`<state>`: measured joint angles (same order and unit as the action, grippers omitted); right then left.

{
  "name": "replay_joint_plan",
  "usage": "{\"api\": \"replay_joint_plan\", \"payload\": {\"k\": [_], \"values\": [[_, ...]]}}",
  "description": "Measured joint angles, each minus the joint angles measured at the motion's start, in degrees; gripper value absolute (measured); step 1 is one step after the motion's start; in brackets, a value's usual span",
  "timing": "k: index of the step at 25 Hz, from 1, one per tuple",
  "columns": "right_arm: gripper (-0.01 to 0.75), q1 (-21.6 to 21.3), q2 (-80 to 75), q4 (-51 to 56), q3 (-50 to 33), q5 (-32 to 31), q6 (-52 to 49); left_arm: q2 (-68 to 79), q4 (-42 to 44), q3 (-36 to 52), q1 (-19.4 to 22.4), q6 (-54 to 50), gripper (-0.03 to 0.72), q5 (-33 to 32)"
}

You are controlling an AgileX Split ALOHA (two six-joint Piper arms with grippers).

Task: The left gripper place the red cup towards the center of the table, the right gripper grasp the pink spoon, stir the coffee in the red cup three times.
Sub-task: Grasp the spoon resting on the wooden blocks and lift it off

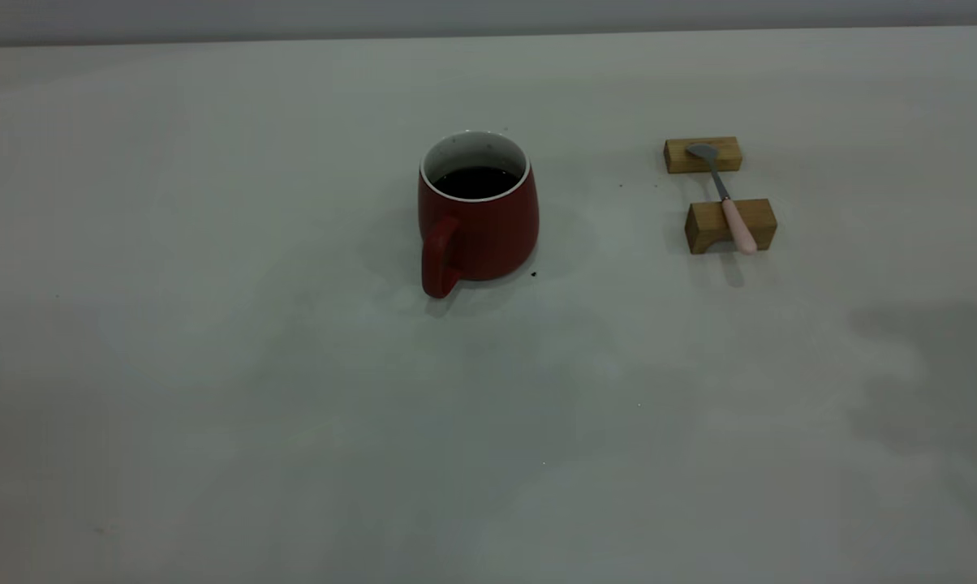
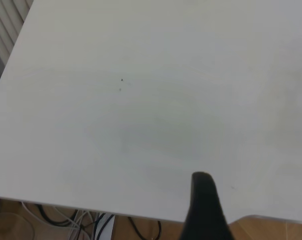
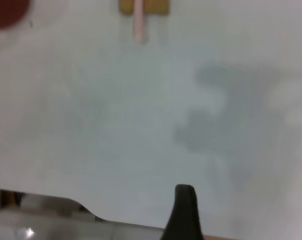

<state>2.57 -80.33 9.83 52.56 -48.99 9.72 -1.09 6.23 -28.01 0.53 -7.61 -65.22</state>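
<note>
Exterior view: red cup (image 1: pixel 478 212) upright near centre of table (image 1: pixel 213 389), coffee (image 1: pixel 475 182) inside, handle facing camera. Pink spoon (image 1: pixel 725 198) lies across two wooden blocks (image 1: pixel 729 225) to its right, well apart. Neither gripper's state can be told from the wrist views

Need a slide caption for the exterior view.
Red cup of coffee mid-table; pink spoon bridging two wooden blocks at right.
</note>
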Motion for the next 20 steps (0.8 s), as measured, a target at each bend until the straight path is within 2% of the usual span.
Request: {"api": "replay_joint_plan", "payload": {"k": [5, 11, 16, 20], "values": [[0.718, 5.18, -18.55, 0.04, 6.86, 3.99, 0.00, 0.00, 0.00, 0.00, 0.00, 0.00, 0.594, 0.00], [0.718, 9.42, -34.78, 0.04, 16.54, 4.68, 0.00, 0.00, 0.00, 0.00, 0.00, 0.00, 0.594, 0.00], [0.715, 12.13, -42.83, 0.04, 22.02, 5.68, 0.00, 0.00, 0.00, 0.00, 0.00, 0.00, 0.594, 0.00], [0.713, 12.91, -44.89, 0.13, 22.91, 9.17, 0.04, 0.00, 0.00, 0.00, 0.00, 0.00, 0.594, 0.00]]}}
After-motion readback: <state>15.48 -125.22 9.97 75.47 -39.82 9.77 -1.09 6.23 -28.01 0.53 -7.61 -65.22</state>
